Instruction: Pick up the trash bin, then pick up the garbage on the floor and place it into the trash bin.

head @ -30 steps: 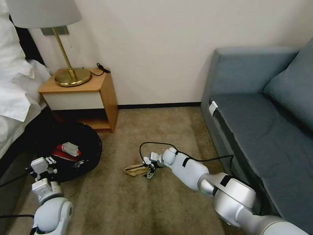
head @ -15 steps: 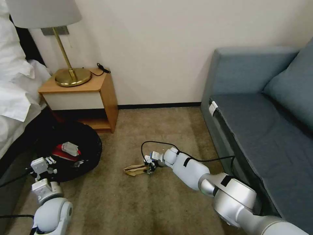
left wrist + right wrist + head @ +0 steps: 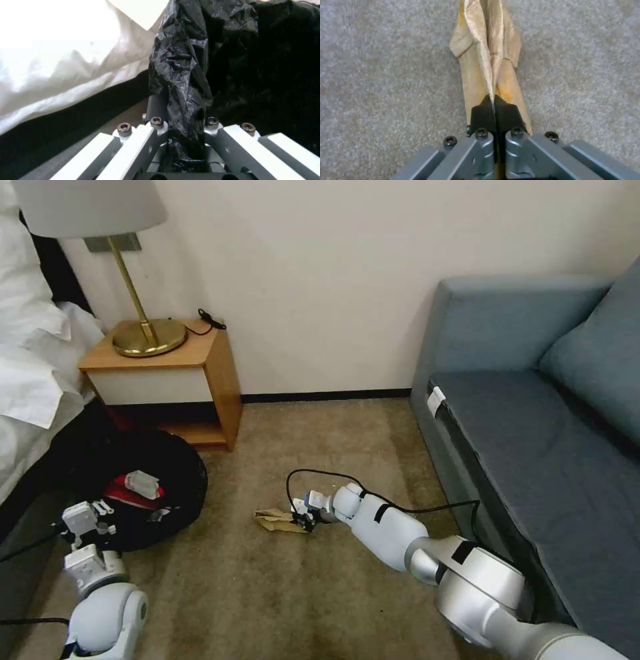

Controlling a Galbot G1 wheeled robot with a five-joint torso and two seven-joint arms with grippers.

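Observation:
The trash bin (image 3: 175, 468), round and lined with a crinkly black bag, is at the left beside the nightstand. A red-and-white carton (image 3: 137, 487) lies inside it. My left gripper (image 3: 99, 513) is shut on the bin's near rim, pinching the black bag (image 3: 181, 82). On the floor (image 3: 267, 593) in the middle lies tan crumpled paper (image 3: 275, 521). My right gripper (image 3: 303, 520) is down at the carpet, its black fingertips (image 3: 483, 113) shut on the paper's (image 3: 490, 50) near end.
A wooden nightstand (image 3: 200, 373) with a brass lamp (image 3: 148, 337) stands against the wall behind the bin. White bedding (image 3: 30, 367) is at the far left. A grey-blue sofa (image 3: 533, 433) runs along the right. A black cable (image 3: 320, 475) loops above the right wrist.
The right gripper moved slightly along the carpet and shut on the paper's end. The left arm and the bin stayed put.

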